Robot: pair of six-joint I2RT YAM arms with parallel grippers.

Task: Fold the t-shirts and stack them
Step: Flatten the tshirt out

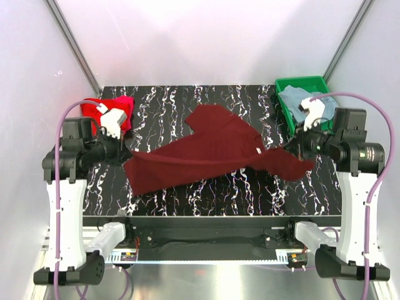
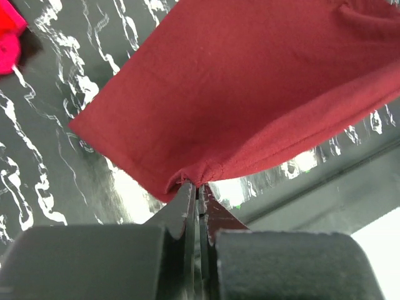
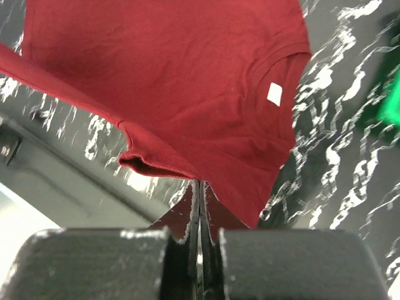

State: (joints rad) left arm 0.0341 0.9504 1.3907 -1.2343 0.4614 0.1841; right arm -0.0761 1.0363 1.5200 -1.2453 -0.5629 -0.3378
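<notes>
A dark maroon t-shirt (image 1: 212, 150) hangs stretched between both grippers over the middle of the black marbled table (image 1: 169, 100). My left gripper (image 1: 125, 154) is shut on its left hem edge (image 2: 198, 185). On the other side, my right gripper (image 1: 294, 147) is shut on the cloth close to a sleeve (image 3: 200, 182). The neck opening with its white label (image 3: 274, 94) faces the right wrist camera. A bright red t-shirt (image 1: 103, 112) lies bunched at the table's back left, with a pink bit (image 2: 7, 53) beside it. A grey-blue t-shirt (image 1: 292, 100) lies in the tray.
A green plastic tray (image 1: 301, 81) stands at the back right corner, close behind the right arm. The table's front edge (image 1: 212, 215) runs just below the hanging shirt. White walls close in both sides.
</notes>
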